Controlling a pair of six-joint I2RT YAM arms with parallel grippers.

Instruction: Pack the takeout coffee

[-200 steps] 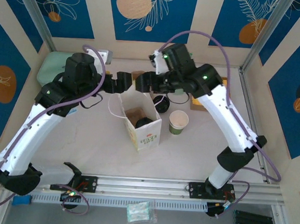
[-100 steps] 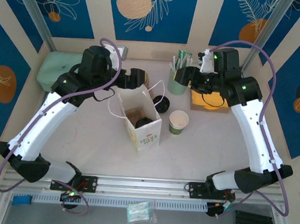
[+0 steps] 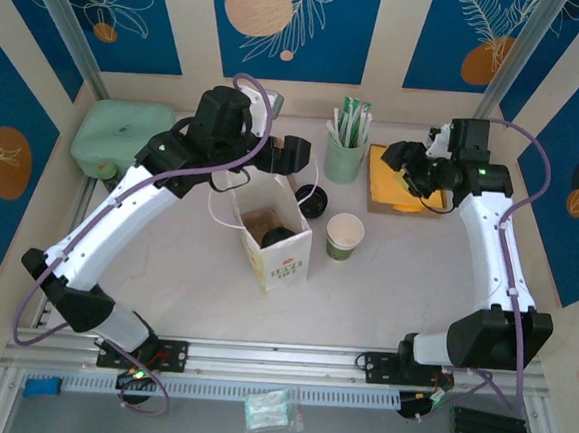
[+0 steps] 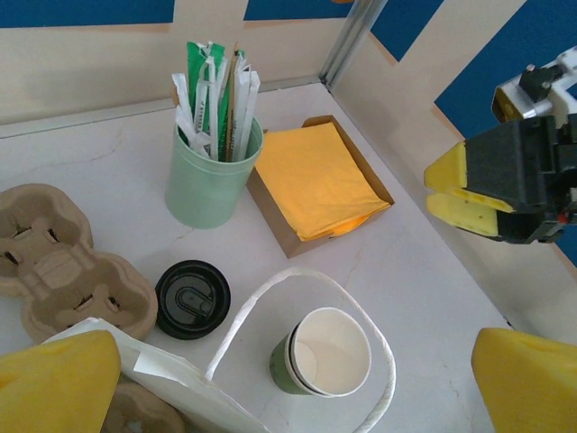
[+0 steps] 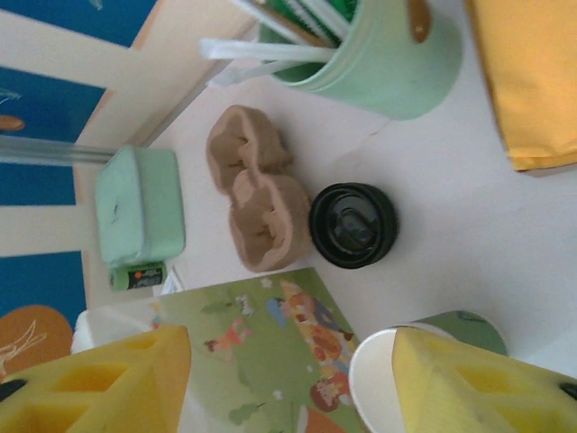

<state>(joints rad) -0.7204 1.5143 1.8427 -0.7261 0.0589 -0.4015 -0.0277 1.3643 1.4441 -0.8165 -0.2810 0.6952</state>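
From above, takeout coffee (image 3: 279, 238) sits inside the bag (image 3: 286, 266).

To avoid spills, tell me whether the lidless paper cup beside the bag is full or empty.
Empty: the paper cup stands upright, its bare white inside visible from above.

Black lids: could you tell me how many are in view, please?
2: one loose lid on the table beside the bag, one on the takeout coffee inside it; others may be hidden.
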